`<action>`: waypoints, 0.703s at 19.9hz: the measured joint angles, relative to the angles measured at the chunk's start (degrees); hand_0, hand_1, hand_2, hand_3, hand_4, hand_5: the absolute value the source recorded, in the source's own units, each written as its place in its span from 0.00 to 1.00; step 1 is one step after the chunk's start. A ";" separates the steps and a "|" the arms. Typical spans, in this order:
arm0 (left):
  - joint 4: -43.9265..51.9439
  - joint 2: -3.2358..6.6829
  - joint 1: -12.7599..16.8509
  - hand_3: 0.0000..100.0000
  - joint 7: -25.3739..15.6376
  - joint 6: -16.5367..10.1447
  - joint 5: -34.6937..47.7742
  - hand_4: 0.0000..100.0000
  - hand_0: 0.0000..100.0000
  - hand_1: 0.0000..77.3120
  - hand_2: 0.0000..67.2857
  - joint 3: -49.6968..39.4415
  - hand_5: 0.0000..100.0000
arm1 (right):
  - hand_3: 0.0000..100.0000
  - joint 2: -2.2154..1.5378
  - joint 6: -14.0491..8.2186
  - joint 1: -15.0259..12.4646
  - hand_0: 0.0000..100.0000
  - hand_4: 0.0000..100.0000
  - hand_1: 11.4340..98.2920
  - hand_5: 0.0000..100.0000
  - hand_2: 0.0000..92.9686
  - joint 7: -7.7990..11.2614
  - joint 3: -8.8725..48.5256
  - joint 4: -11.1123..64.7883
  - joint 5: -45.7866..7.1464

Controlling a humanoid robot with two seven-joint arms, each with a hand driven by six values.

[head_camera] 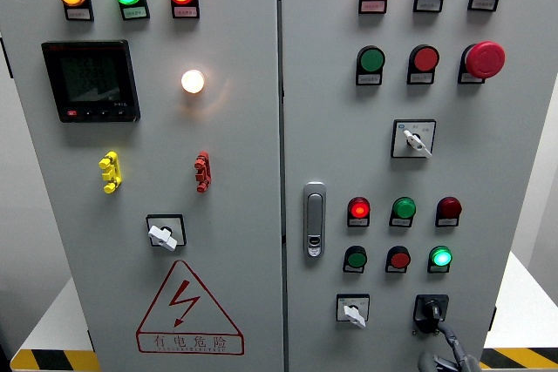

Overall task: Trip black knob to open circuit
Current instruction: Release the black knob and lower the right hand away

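Fingers of the right hand, rising from 5 o'clock, pinch the black knob; next comes a twist.

A pale wall flanks the cabinet, above white floor edged with yellow-black hazard tape.

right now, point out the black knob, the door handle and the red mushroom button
black knob [431, 310]: head view, on its centre
door handle [314, 219]: head view, mid body
red mushroom button [485, 59]: head view, on its cap
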 measured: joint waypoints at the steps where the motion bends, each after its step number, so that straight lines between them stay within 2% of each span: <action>1: 0.00 0.00 0.00 0.21 0.00 0.00 0.00 0.07 0.00 0.05 0.19 0.01 0.02 | 0.87 -0.14 0.00 -0.16 0.84 0.89 0.46 1.00 0.04 0.03 0.04 0.03 0.02; 6: 0.01 0.00 0.00 0.21 0.00 0.00 0.00 0.07 0.00 0.05 0.19 0.00 0.02 | 0.87 -0.95 -0.07 -0.80 0.84 0.89 0.46 1.00 0.04 0.17 0.63 0.30 0.02; 10: 0.01 0.00 0.00 0.21 0.00 0.00 0.00 0.07 0.00 0.05 0.19 -0.01 0.02 | 0.87 -1.20 -0.09 -2.49 0.84 0.89 0.46 1.00 0.04 0.22 1.22 1.38 -0.05; 14: -0.03 0.00 0.00 0.21 0.00 0.00 0.00 0.07 0.00 0.05 0.19 -0.02 0.02 | 0.87 -1.27 -0.09 -4.67 0.84 0.89 0.46 1.00 0.04 0.29 1.50 3.03 -0.05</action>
